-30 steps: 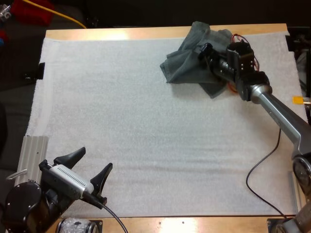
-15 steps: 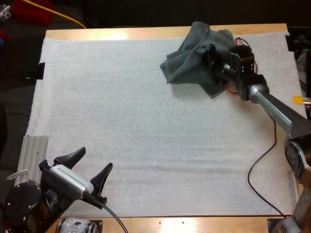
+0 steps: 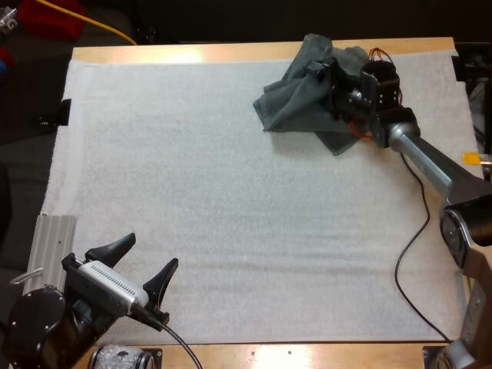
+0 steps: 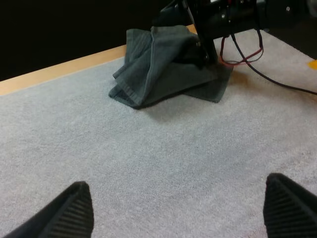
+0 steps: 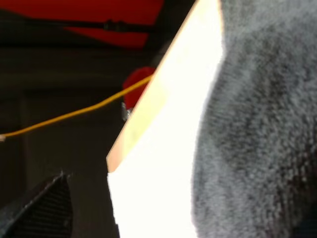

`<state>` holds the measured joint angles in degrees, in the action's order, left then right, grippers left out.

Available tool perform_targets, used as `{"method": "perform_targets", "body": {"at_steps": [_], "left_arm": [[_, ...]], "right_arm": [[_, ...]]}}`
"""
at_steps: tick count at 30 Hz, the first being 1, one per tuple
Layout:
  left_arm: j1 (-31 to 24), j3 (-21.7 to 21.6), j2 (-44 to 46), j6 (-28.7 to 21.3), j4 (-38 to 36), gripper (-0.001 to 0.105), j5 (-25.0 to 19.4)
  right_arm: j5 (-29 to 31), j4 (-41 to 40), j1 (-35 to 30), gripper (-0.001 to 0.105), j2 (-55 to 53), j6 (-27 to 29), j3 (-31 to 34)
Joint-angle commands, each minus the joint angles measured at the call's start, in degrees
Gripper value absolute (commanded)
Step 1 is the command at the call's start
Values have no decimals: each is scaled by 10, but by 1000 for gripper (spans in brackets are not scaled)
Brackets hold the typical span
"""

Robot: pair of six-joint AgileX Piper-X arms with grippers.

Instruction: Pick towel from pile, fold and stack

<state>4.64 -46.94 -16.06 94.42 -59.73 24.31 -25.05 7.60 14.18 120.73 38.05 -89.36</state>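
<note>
Picking step, it seems: right fingers [image 5: 44,208] gape against the crumpled towel [image 3: 296,96], gripping nothing, and should close next; left fingers [image 4: 69,208] open, empty

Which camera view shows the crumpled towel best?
Left wrist view: the crumpled towel lies nearly whole, folds plain. In the high view the right gripper covers part; the right wrist view has a close patch of cloth.
</note>
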Motion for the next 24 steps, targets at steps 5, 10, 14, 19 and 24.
{"method": "perform_targets", "body": {"at_steps": [5, 10, 14, 19, 24], "left_arm": [[2, -3, -2, 2, 2, 68, 4], [2, -3, -2, 2, -6, 68, 4], [2, -3, -2, 2, -6, 68, 4], [2, -3, -2, 2, -6, 68, 4], [2, -3, -2, 2, -6, 68, 4]], "right_arm": [[-7, -6, -3, 56, 7, -11, -4], [-5, -15, -3, 29, 7, -11, -4], [-5, -15, -3, 0, 7, -5, -4], [-22, -19, -3, 1, 7, 3, -4], [-46, -31, -3, 1, -21, 64, -4]]}}
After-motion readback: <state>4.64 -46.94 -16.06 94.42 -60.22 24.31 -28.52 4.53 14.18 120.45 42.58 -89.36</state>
